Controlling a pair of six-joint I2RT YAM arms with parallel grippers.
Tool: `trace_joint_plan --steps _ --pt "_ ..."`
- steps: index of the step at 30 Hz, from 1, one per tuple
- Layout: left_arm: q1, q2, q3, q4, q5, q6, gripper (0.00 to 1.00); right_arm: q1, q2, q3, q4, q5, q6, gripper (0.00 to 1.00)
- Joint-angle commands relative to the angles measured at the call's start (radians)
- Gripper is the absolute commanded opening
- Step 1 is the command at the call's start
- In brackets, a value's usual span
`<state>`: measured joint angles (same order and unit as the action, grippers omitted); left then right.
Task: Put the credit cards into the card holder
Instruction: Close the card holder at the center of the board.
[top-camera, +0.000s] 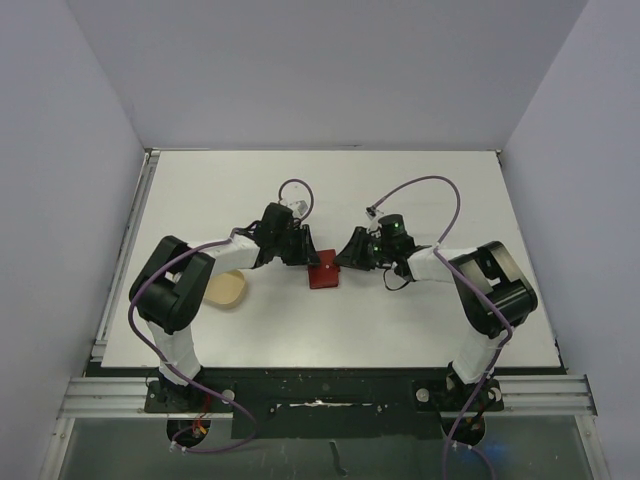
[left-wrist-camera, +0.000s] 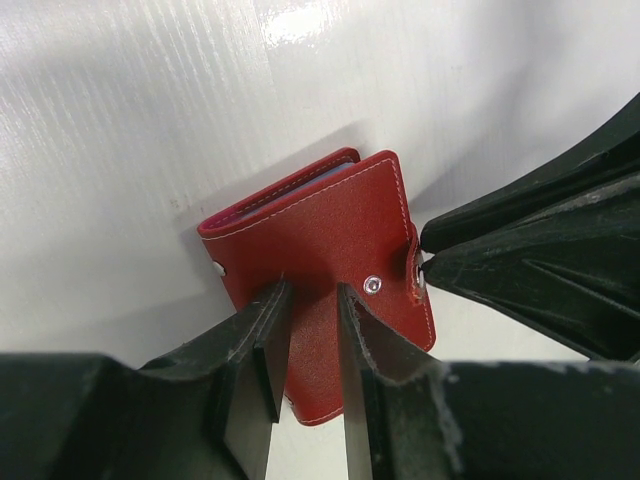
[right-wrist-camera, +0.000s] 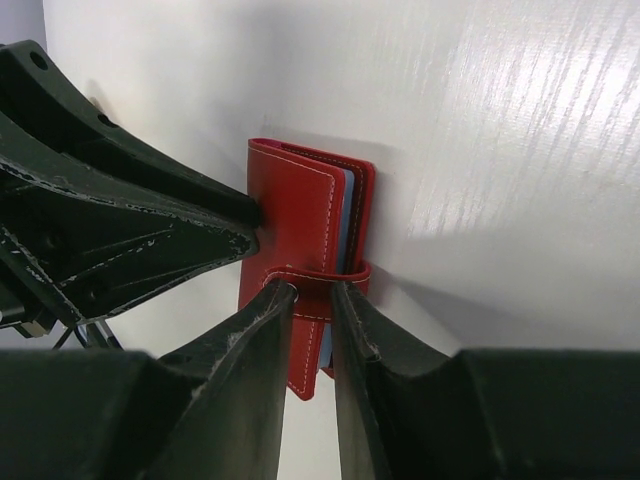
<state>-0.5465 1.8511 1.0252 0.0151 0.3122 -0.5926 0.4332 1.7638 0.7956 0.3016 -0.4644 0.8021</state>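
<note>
**Both grippers at the folded red card holder**

The card holder (top-camera: 323, 270) lay folded shut near the middle of the table (top-camera: 420, 190). The pale blue edges of the credit cards (right-wrist-camera: 347, 215) showed between its covers. The right gripper (right-wrist-camera: 312, 292) was pinched on the snap tab (left-wrist-camera: 414, 268) at one edge of the holder. The left gripper (left-wrist-camera: 312, 292) had its narrowly parted fingers against the opposite side of the cover; whether it grasped or only pressed could not be told. A tan dish (top-camera: 228, 290) sat to the left, apart from the holder
</note>
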Motion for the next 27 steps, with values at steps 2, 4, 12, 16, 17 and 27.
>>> trace_joint_plan --steps 2,4,12,16,17,27 --pt "0.002 0.0 -0.025 0.006 -0.046 -0.005 0.24 0.025 -0.007 0.036 0.012 0.013 -0.01 0.24" --pt "0.002 0.0 -0.026 0.005 -0.048 -0.007 0.24 0.033 -0.01 0.044 -0.002 0.025 -0.016 0.24" --pt "0.002 0.003 -0.025 0.005 -0.054 -0.015 0.24 0.049 -0.007 0.064 -0.041 0.055 -0.038 0.21" --pt "0.003 0.003 -0.028 0.003 -0.058 -0.018 0.24 0.053 -0.027 0.081 -0.082 0.08 -0.062 0.2" --pt "0.002 0.003 -0.027 0.002 -0.06 -0.018 0.24 0.054 -0.035 0.085 -0.094 0.089 -0.068 0.21" --pt "0.001 0.007 -0.022 -0.014 -0.077 -0.016 0.24 0.06 -0.065 0.103 -0.162 0.138 -0.097 0.24"
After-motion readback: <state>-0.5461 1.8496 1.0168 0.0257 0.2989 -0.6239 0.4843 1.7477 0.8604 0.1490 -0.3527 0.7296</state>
